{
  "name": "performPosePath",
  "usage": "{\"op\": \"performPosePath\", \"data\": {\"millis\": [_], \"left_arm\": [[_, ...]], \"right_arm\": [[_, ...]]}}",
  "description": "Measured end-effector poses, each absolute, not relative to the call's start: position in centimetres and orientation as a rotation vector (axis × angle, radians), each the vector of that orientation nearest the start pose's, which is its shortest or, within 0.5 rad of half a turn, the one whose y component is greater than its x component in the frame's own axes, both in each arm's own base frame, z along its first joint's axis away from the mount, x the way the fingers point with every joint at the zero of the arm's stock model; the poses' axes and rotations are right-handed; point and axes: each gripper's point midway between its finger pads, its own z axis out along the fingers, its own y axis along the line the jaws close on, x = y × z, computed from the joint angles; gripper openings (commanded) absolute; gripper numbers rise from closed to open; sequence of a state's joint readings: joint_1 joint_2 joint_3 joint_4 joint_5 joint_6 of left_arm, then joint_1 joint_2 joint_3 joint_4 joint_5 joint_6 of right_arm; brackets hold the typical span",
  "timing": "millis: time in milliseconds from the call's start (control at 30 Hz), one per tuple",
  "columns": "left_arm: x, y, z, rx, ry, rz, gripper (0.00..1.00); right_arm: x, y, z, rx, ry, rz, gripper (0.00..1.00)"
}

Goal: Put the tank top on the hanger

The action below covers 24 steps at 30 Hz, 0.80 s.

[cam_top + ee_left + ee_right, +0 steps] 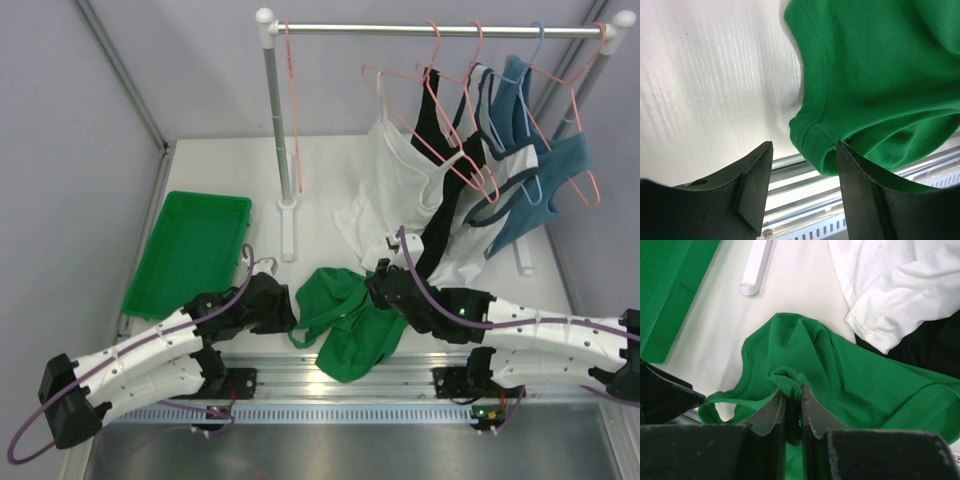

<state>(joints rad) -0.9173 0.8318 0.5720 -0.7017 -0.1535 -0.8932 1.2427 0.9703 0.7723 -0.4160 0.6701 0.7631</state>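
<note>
- Found right gripper (pixel 792 390) pinched onto a ribbed edge fold of the tank top (pixel 850 375), jaws nearly together with only fabric between.
- Found left gripper (pixel 804 147) partly open and gripping nothing; noted a hemmed corner of the garment just beyond its fingertips, nearer the right-hand finger.
- Located the tank top crumpled on the table (pixel 325 165) between both grippers, lapping over the metal frame (pixel 290 380) at the near edge.
- Judged the fabric light, soft, limp and stretchy: likely to sag and bunch when lifted, not fragile.
- Judged the best hold to be the ribbed shoulder straps or neckline, one point per gripper, to spread an opening.
- Located an empty-looking hanger (pixel 292 110) on the rack rail (pixel 440 30), behind and well apart from the garment.
</note>
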Motion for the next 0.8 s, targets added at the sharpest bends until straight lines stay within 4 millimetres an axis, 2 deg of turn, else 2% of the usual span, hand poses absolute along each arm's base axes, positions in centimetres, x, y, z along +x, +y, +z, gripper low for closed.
{"op": "performPosePath", "data": {"millis": [267,433,667,767,800], "left_arm": [[11.5,-18.2,7.2,0.017,2.64,-0.583,0.58],[10.8,-18.6,5.8,0.048,2.676,-0.594,0.57],[10.5,-19.7,5.0,0.091,2.692,-0.616,0.55],[10.2,-20.2,4.7,0.117,2.694,-0.623,0.49],[10.2,-20.2,4.6,0.123,2.698,-0.62,0.43]], "right_arm": [[17.7,24.8,17.9,-0.135,2.087,0.482,0.0],[17.7,24.7,17.5,-0.144,2.098,0.465,0.0],[17.7,24.7,17.4,-0.145,2.1,0.46,0.0],[17.7,24.7,17.4,-0.146,2.101,0.458,0.0],[17.7,24.7,17.4,-0.146,2.101,0.458,0.0]]}}
